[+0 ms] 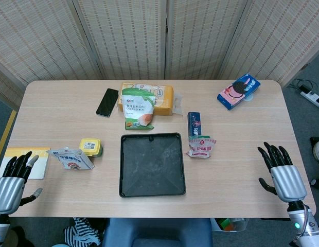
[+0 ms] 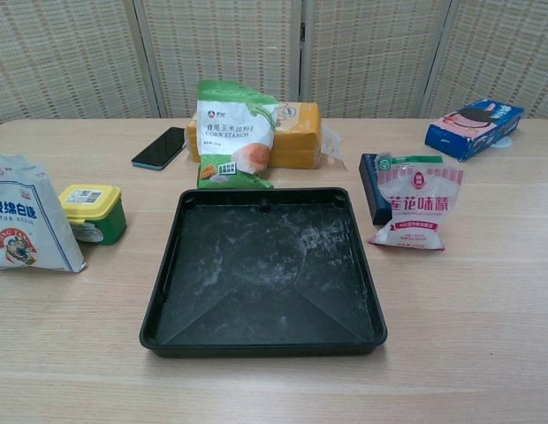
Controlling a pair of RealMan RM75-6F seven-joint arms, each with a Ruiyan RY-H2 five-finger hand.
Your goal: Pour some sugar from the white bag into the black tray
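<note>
The white sugar bag, with blue lettering and a red emblem, stands on the table left of the black tray. The tray lies at the table's middle with white dust on its floor. My left hand hovers at the near left corner, fingers spread and holding nothing, a short way left of the bag. My right hand is at the near right edge, also spread and holding nothing, well right of the tray. Neither hand shows in the chest view.
A yellow-lidded green tin sits between sugar bag and tray. A green corn starch bag leans on a yellow box behind the tray. A pink-white packet and dark box stand right of it. Phone, blue biscuit pack.
</note>
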